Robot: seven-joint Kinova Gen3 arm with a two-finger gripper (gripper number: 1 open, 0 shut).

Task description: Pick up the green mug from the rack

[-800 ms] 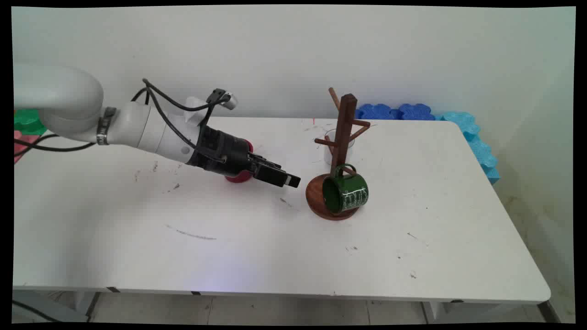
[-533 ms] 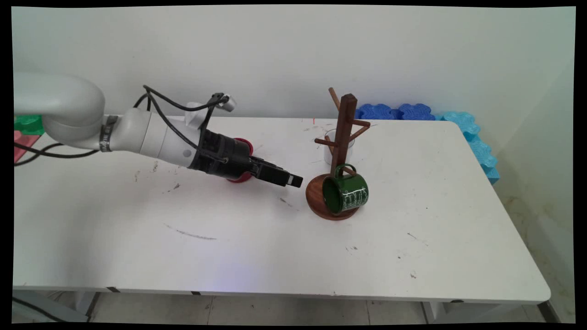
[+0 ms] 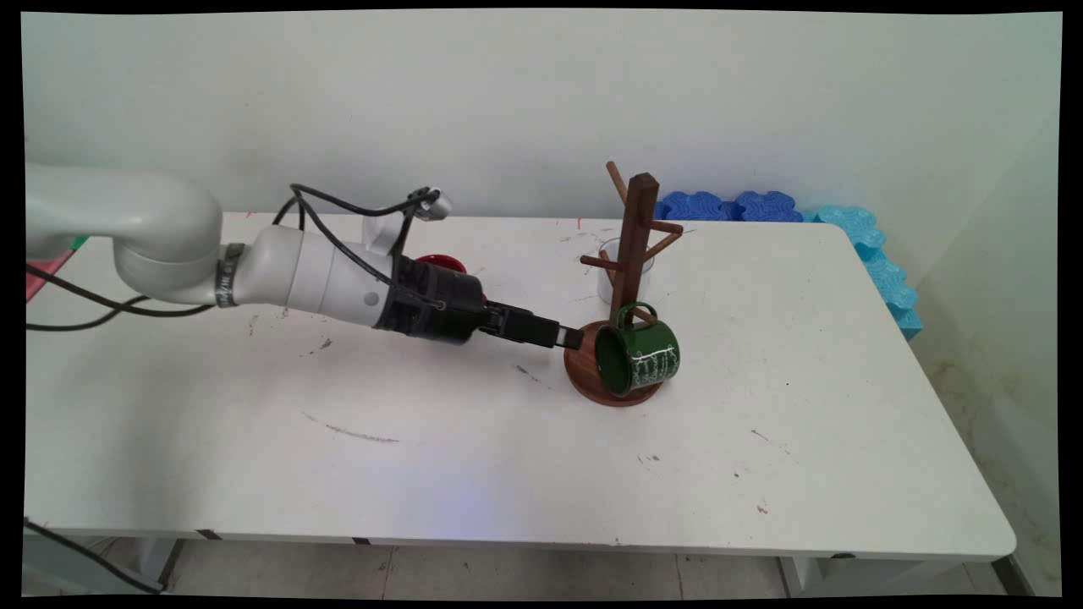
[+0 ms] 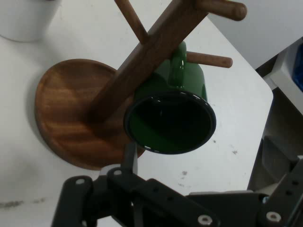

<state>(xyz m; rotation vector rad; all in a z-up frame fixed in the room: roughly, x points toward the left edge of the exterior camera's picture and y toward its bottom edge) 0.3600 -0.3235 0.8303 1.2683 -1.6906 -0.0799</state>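
Gripper [image 3: 568, 337] low over desk [image 3: 474, 457], fingers fully open. Green mug [image 3: 636, 357] just ahead of fingers, hung by handle on wooden mug tree [image 3: 633, 254], mouth facing them. Red object [image 3: 440, 264] behind wrist.

A dark green mug [image 3: 636, 359] with a white scribbled pattern on its side and a near-black inside hangs on a reddish-brown wooden mug tree [image 3: 630, 279]. At its 9 o'clock is the black gripper [image 3: 572, 338] on a white arm [image 3: 313, 275], with a red object [image 3: 440, 264] partly hidden behind it. The table [image 3: 761, 406] is white with grey scuffs, and dark and light blue foam pieces [image 3: 854, 237] lie at 2 o'clock.
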